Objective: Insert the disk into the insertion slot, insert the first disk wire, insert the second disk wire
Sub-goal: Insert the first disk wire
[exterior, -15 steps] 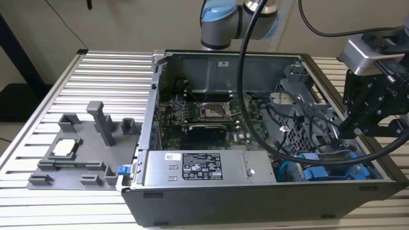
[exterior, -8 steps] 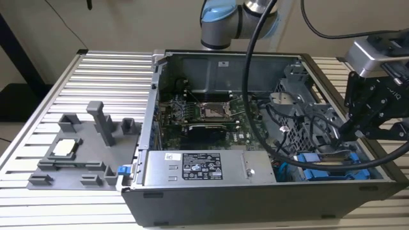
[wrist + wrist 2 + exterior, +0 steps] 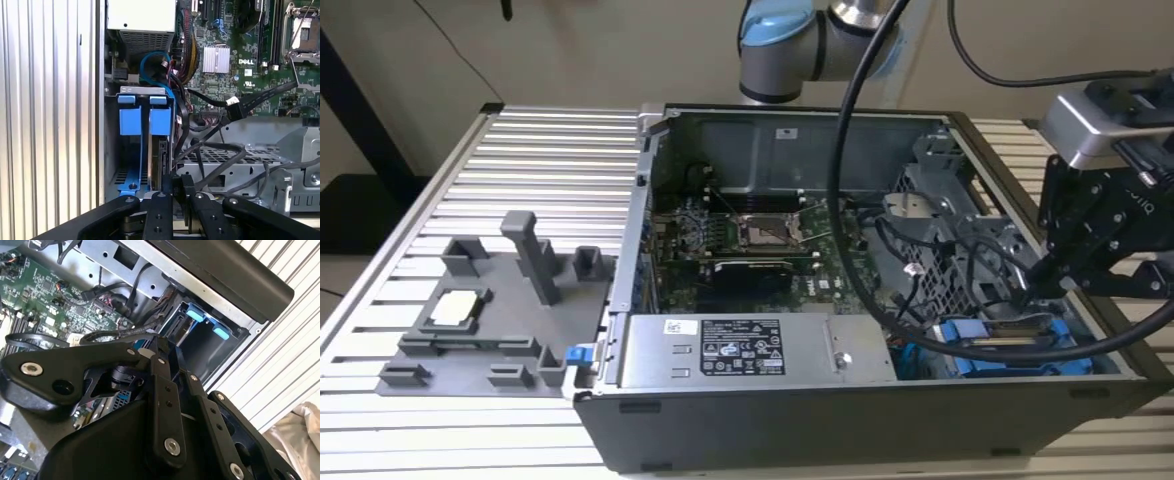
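First wrist view: disk (image 3: 161,160) stands in the slot (image 3: 145,90) — claw (image 3: 180,182) at its end, fingers closed on it. All sit lower right in the exterior view.

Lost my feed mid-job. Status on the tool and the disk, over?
Tool low at the disk's edge. Disk in the blue-railed drive cage. Black cables crossing close beside the tool.

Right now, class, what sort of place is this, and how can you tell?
Probably a robotics test bench: an open computer case on a ribbed metal table, a grey fixture plate beside it, the gripper inside the case.
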Robot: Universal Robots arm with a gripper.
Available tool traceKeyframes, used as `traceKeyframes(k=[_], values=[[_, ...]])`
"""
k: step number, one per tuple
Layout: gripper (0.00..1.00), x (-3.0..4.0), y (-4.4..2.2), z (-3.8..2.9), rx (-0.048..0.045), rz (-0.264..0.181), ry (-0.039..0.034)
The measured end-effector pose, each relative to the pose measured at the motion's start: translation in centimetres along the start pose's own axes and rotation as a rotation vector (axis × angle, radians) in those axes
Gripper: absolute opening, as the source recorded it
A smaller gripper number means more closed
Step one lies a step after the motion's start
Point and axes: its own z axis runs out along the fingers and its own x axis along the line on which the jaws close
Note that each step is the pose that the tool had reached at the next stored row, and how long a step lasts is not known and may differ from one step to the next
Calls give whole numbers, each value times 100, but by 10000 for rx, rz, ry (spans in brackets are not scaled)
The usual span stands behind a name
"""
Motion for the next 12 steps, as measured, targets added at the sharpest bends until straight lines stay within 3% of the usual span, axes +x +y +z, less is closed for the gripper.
traceKeyframes(k=[12], values=[[19, 4, -13, 22, -16, 2, 11]])
